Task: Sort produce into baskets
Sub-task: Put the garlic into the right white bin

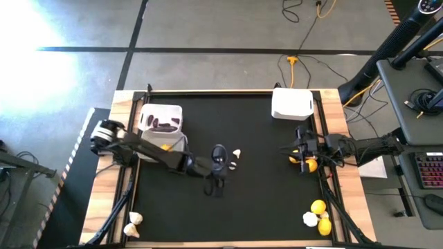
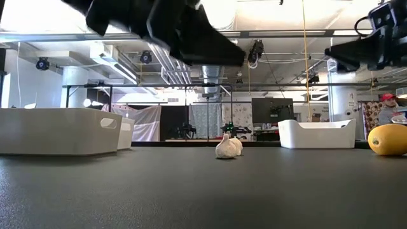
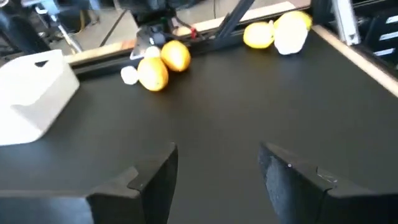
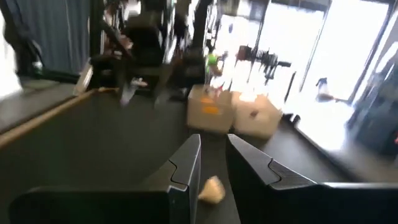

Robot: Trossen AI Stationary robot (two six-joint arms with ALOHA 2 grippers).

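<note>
My left claw is going for the garlic in the middle of the table.

My left claw [image 1: 220, 185] hangs spread and empty, near the middle garlic [image 1: 237, 153]; next I must drop around it and squeeze. My right claw [image 1: 302, 147] waits, nearly pressed together, holding nothing, beside the lemons [image 1: 309, 164]. I count three baskets [image 1: 292, 104], about four garlics, and five lemons. Purple pieces [image 1: 163, 126] lie in one left basket.

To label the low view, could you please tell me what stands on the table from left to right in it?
Large white basket → garlic bulb → smaller-looking white basket → lemon at the right edge.
</note>
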